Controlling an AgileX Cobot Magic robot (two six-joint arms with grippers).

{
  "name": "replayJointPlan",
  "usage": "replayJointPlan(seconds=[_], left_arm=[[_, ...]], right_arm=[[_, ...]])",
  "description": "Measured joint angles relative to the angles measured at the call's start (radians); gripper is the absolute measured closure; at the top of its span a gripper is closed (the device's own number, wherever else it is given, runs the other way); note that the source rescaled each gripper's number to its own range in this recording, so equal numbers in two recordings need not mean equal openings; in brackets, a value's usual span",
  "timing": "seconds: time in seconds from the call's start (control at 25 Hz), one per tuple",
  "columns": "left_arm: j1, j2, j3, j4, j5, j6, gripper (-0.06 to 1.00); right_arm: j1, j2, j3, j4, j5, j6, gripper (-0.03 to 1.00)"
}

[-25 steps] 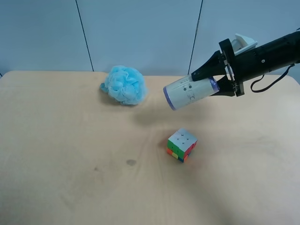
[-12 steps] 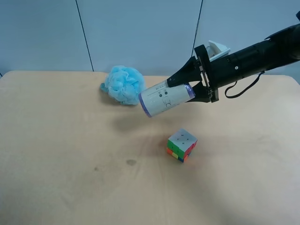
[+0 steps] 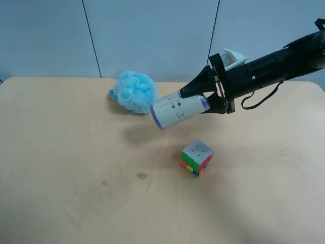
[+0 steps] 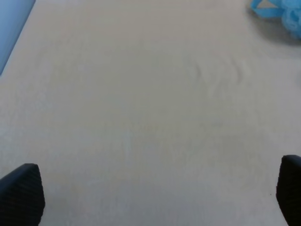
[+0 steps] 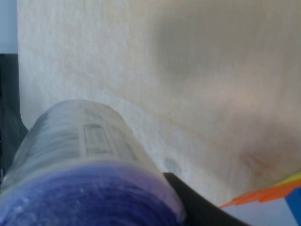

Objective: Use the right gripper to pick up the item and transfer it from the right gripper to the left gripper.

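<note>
Right end effector grips the can; its dark marks are illegible.

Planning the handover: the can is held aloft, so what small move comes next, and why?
Probably bring the left gripper toward the free end of the item: the right gripper holds it aloft by one end, while the left jaws stand open over the table, the item outside their wrist view.

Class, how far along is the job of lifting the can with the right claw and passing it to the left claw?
Done: the off-white cylindrical can with purple rims is off the wooden table, gripped at one end by the right claw. In hand: it hangs tilted in the air near the fluffy light-blue puff. Left: the handover; the left claw is open over bare table.
</note>
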Motion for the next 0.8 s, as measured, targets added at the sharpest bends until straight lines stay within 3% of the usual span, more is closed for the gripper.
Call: replayJointPlan(seconds=[0.32,0.6,0.8], left_arm=[[0.000,0.031,-0.035,-0.010,0.001,-0.051,-0.05],[0.000,0.287,-0.128,-0.090,-0.032,-0.062,-0.05],[0.000,0.635,-0.150,-0.198,-0.146,0.073,-0.05]], right_arm=[[0.000,0.000,0.000,0.001,0.000,-0.019,0.97],[0.000,0.000,0.000,0.001,0.000,-0.020,0.97],[0.000,0.000,0.000,0.001,0.000,-0.023,0.97]])
